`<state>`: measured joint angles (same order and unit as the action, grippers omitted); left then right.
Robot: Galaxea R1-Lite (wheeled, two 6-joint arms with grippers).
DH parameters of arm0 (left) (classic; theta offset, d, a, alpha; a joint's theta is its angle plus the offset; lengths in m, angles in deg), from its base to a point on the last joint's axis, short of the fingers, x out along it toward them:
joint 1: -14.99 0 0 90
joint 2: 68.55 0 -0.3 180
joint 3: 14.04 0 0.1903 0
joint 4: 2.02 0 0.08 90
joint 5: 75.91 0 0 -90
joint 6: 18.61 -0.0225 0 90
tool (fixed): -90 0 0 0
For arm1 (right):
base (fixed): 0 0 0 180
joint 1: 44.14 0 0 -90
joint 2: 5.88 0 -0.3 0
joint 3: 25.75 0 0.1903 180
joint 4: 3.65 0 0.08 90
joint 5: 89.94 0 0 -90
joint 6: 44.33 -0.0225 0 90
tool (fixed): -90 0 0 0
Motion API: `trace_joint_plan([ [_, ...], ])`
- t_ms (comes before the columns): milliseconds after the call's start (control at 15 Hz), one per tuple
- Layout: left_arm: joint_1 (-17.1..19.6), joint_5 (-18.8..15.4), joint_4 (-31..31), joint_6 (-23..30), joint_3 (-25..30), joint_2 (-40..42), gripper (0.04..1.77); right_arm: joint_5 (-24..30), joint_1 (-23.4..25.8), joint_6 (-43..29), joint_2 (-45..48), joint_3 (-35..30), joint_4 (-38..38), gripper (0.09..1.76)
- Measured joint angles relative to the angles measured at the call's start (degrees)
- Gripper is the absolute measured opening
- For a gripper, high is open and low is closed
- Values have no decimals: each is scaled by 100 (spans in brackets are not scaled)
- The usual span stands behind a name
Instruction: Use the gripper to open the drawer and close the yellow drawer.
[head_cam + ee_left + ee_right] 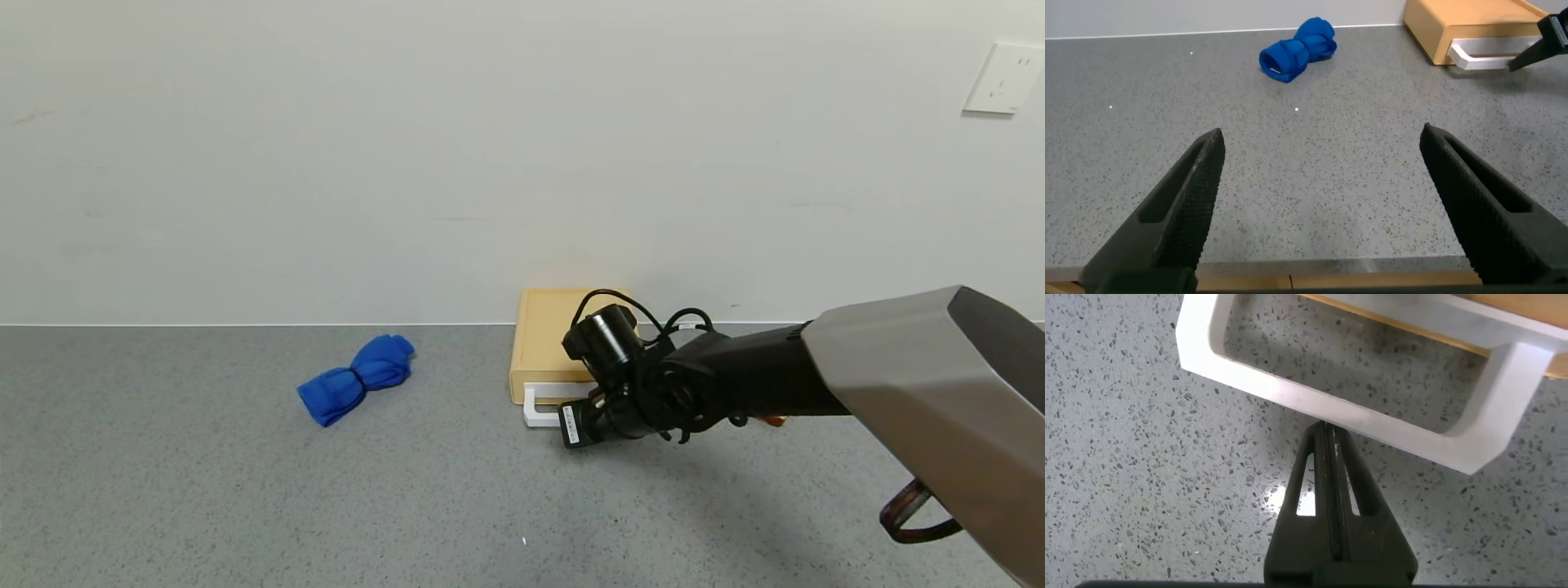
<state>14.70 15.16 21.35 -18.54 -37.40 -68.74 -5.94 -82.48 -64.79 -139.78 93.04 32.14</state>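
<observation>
Risks skidding the whole drawer [545, 347] backward, with right end effector [1325, 437] pinched shut, empty, pressing its white handle [1355, 412]; left end effector [1323, 208] wide open, empty, well away.

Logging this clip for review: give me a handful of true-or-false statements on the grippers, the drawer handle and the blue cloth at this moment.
1. The right gripper has its fingers pressed together, tips at the outer bar of the white handle. True.
2. The left gripper is shut on the blue cloth. False: it is open over bare counter, the cloth lying far ahead of it.
3. The drawer stands against the wall. True.
4. The right gripper's fingers are hooked through the handle loop. False: they sit outside the loop, at its front bar.
5. The blue cloth lies on top of the drawer. False: it lies on the counter, off to the drawer's left.
</observation>
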Motion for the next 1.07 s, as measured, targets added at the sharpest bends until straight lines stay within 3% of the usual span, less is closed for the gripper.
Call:
trace_joint_plan([
  [400,0,0,0,0,0,0,172,84,-72,167,535,-630,-29,12],
  [667,2,-2,0,0,0,0,172,579,85,656,1204,-1312,-113,12],
  [1067,0,-4,0,0,0,0,172,1413,505,1521,2374,-2883,-1391,12],
])
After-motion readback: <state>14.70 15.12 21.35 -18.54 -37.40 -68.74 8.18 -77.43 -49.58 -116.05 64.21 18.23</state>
